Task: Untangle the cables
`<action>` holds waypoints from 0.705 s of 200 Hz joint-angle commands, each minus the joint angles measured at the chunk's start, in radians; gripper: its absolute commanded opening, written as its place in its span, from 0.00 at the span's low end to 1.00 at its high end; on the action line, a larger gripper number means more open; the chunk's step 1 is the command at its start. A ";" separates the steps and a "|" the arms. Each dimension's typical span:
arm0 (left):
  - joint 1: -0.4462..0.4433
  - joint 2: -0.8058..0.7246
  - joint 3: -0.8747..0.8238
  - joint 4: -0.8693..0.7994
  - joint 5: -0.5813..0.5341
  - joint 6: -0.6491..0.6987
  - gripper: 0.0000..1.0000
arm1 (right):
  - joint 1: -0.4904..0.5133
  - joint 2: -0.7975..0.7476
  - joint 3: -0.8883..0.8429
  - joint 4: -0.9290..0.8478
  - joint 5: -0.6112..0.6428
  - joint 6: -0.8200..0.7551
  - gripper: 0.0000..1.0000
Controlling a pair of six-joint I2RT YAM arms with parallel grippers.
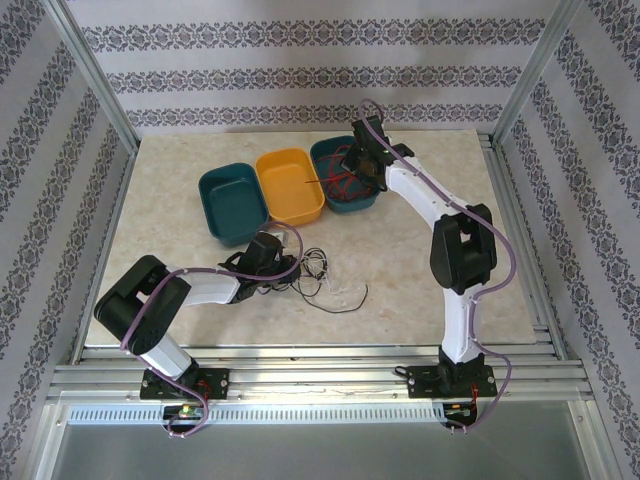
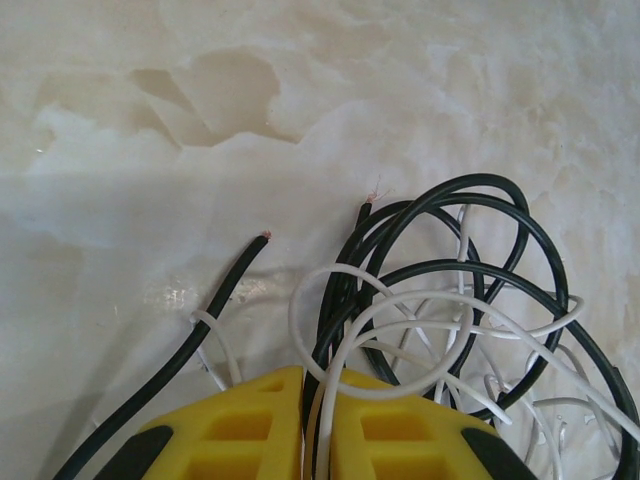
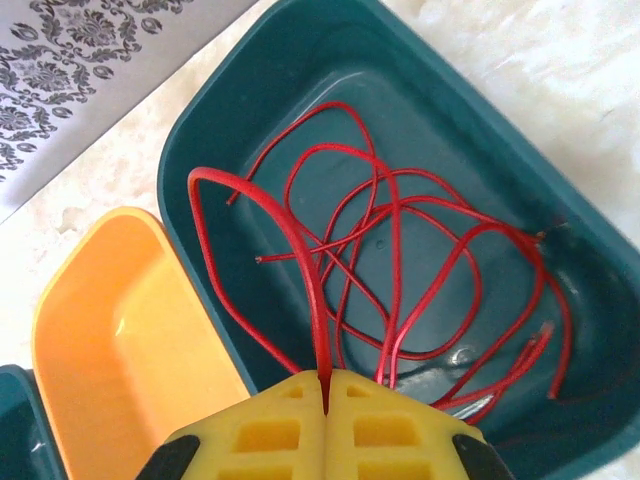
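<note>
Right gripper (image 3: 326, 385) is pinched tight on one of the red cables (image 3: 300, 230) lying in the teal tray (image 3: 450, 110) by the far edge of the table (image 1: 420, 290). Left gripper (image 2: 303, 385) is squeezed on the black and white cables (image 2: 470, 181), tangled up toward the near edge.

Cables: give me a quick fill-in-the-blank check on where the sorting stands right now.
1. The tray that holds the red cables is ___ in colour.
2. The right gripper is shut on a ___ cable above that tray.
3. The left gripper is shut on the tangled cables, which are white and ___.

Missing words: teal; red; black.
</note>
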 commanded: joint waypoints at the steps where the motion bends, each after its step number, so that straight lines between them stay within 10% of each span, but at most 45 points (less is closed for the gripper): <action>1: 0.012 0.015 0.013 0.034 0.010 -0.013 0.13 | -0.017 0.044 0.042 0.038 -0.059 0.064 0.00; 141: 0.011 0.025 0.020 0.035 0.022 -0.015 0.13 | -0.070 0.212 0.228 -0.048 -0.006 -0.194 0.00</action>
